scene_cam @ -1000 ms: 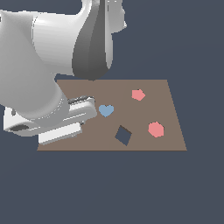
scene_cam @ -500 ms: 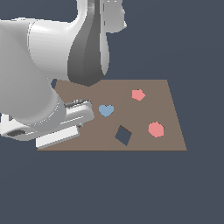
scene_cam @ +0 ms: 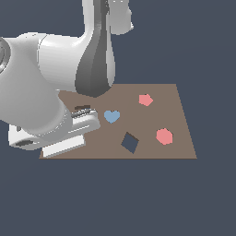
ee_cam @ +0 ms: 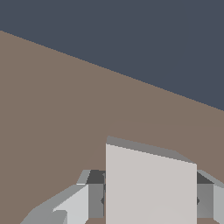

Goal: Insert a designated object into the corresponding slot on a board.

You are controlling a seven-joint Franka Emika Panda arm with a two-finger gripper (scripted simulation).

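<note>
In the wrist view my gripper is shut on the light-grey square block, with a finger on each side of it. It hangs just above the brown board. In the exterior view the gripper is low over the board's left end, and the arm hides most of it. I cannot tell the block apart from the hand there. The navy diamond slot lies well to the exterior view's right of the gripper, near the board's front edge.
On the board lie a blue heart, a pink pentagon and a pink hexagon. A dark brown shape peeks out beside my hand. My bulky white arm covers the board's left part.
The arm's upper links have sunk lower over the board. The hand with the block has dropped slightly at the board's left end.
</note>
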